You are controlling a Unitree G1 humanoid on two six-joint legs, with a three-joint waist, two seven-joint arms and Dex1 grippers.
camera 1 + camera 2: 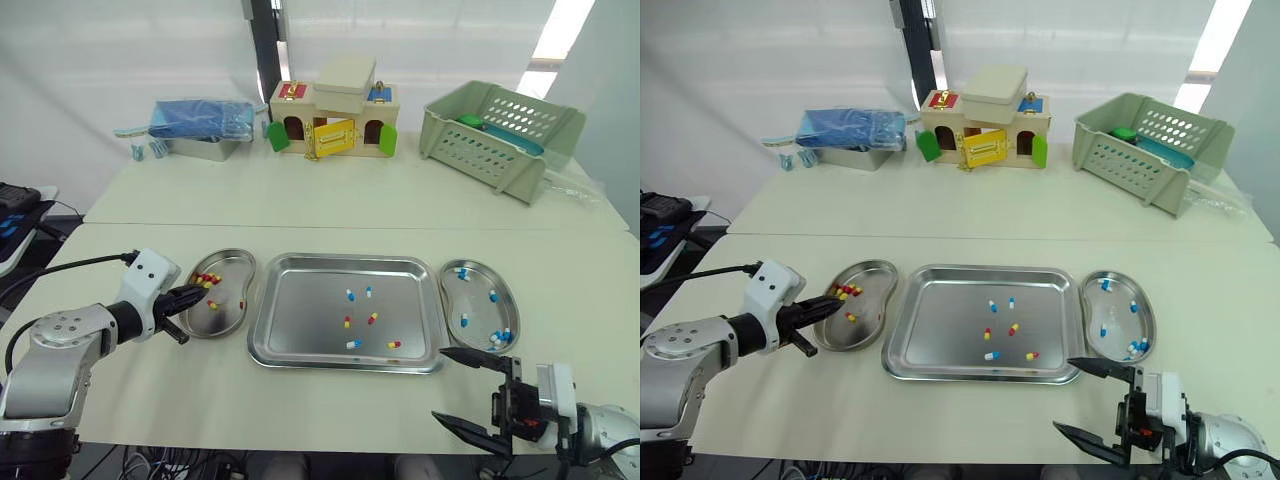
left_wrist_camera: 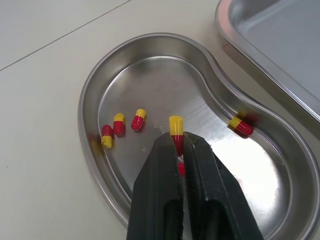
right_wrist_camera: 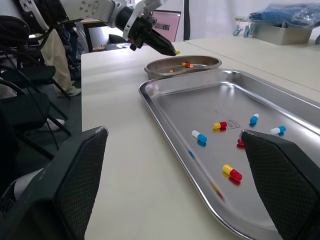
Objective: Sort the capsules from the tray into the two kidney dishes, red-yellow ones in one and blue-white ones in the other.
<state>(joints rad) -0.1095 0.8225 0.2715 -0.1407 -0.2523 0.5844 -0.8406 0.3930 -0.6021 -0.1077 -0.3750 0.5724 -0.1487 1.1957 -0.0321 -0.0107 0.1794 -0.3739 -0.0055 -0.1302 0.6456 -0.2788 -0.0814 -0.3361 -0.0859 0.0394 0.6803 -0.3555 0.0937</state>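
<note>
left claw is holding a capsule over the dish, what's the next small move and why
Probably open the left claw and let go: it pinches a red-yellow capsule right above the left dish, where other red-yellow capsules already lie.

You will find no writing, label, brand name or number that can be read on anything on the table. The nearest thing is a faint stamped mark on the floor of the rectangular stainless-steel tray (image 3: 210, 97), and it is too small for you to make out.
</note>
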